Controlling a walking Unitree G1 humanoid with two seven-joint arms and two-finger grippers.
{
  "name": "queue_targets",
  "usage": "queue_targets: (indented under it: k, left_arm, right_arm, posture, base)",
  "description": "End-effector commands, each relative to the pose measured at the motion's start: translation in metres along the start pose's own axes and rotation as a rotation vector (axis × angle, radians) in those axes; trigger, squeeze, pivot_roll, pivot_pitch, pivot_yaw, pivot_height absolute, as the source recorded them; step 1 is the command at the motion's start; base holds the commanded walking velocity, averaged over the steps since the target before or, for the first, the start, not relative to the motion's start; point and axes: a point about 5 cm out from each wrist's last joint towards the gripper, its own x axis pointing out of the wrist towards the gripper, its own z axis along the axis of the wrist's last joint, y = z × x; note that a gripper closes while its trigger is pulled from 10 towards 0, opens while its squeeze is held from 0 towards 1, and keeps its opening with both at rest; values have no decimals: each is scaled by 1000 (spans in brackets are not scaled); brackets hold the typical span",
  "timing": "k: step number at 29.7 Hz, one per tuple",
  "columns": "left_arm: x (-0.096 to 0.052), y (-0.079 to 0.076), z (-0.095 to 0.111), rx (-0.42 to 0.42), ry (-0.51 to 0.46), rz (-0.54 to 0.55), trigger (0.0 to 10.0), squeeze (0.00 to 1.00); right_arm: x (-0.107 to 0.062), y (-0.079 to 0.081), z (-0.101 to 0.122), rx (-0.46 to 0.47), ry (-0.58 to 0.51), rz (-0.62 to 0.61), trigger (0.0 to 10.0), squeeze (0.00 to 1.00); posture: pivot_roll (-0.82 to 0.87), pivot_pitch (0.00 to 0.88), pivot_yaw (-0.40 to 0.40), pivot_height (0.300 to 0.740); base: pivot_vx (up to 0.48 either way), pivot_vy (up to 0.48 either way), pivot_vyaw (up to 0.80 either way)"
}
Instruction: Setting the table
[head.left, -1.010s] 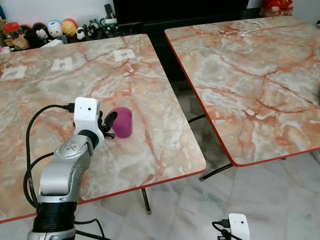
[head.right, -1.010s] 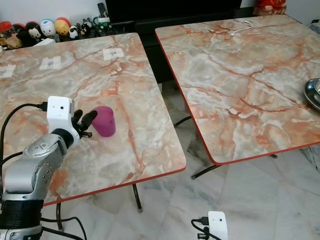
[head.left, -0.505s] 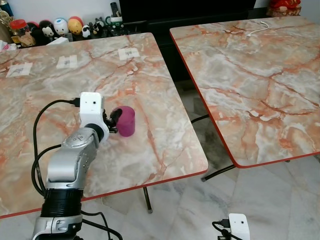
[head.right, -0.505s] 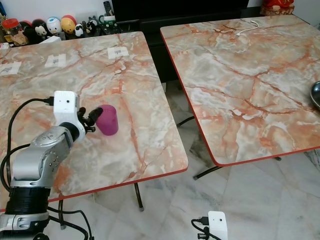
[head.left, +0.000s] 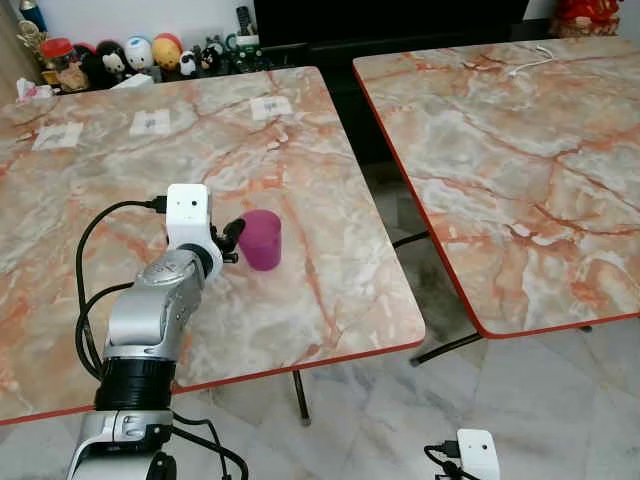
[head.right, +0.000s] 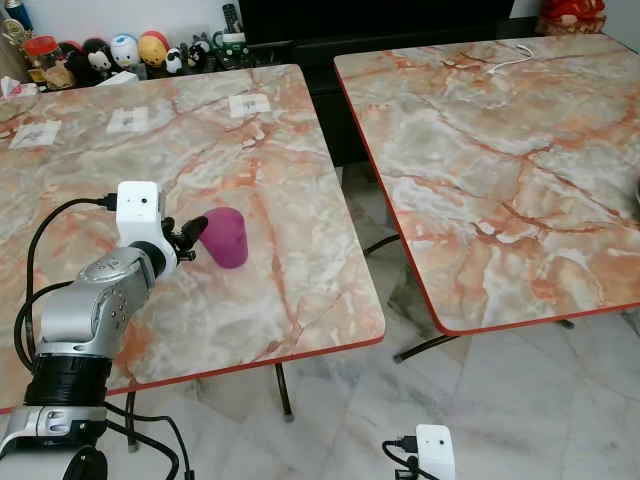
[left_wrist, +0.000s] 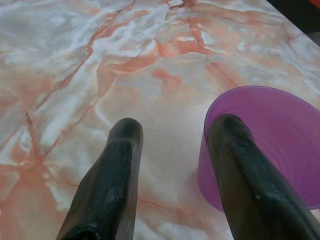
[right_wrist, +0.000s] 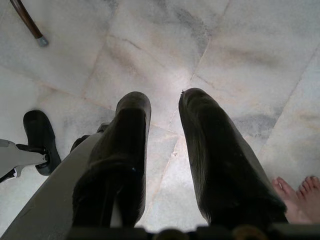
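A purple plastic cup (head.left: 262, 239) stands upright on the left marble table (head.left: 330, 300), near its middle right. My left gripper (head.left: 232, 240) reaches in from the cup's left above the table. In the left wrist view the left gripper (left_wrist: 177, 127) is open, with bare tabletop between its fingers. One finger (left_wrist: 235, 150) reaches over the rim of the cup (left_wrist: 270, 145), which stands beside the fingers and not between them. My right gripper (right_wrist: 165, 102) hangs idle over the floor, its fingers a little apart with nothing between them.
A second marble table (head.left: 520, 150) stands to the right across a narrow gap of tiled floor (head.left: 400, 215). Figurines (head.left: 130, 55) line the shelf behind. Paper labels (head.left: 150, 122) lie on the left table's far side. A person's bare toes (right_wrist: 300, 192) are on the floor.
The whole picture has shifted, so the camera moved. The left gripper stays at the cup's left side, open, and the cup has not moved on the table.
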Motion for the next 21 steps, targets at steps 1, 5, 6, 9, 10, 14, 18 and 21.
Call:
queue_targets:
  k: [1,5,6,9,10,14,18,21]
  left_arm:
    - [2,2,3,19,3,4,10000,0]
    - [2,-3,6,14,-6,-33,10000,0]
    - [3,-5,7,13,-7,-43,10000,0]
    - [5,-8,7,27,-2,-62,10000,0]
    - [6,-9,7,35,1,-71,10000,0]
    - [8,-11,7,40,9,-79,10000,0]
    - [10,-10,4,58,42,-66,10000,0]
    - [12,-8,1,48,57,-54,10000,0]
  right_arm:
    - [-1,1,-6,2,16,-2,10000,0]
    - [-1,1,-6,4,16,-5,10000,0]
    - [-1,1,-6,4,16,-5,10000,0]
    - [-1,1,-5,4,16,-4,10000,0]
    - [-1,1,-5,5,15,-4,10000,0]
    - [-1,2,-5,7,14,-5,10000,0]
    - [-1,2,-5,10,14,-6,10000,0]
    - [-1,3,-5,11,14,-5,10000,0]
  posture:
    - [-42,99,43,740]
    - [-40,103,42,740]
    - [-40,105,42,740]
    - [-41,106,42,740]
    - [-42,108,43,740]
    - [-44,108,44,740]
    - [-45,110,47,740]
    - [-50,113,49,740]
  base:
    - [0,0,0]
    - [0,0,0]
    - [0,0,0]
    - [0,0,0]
    - [0,0,0]
    - [0,0,0]
    - [0,0,0]
    - [0,0,0]
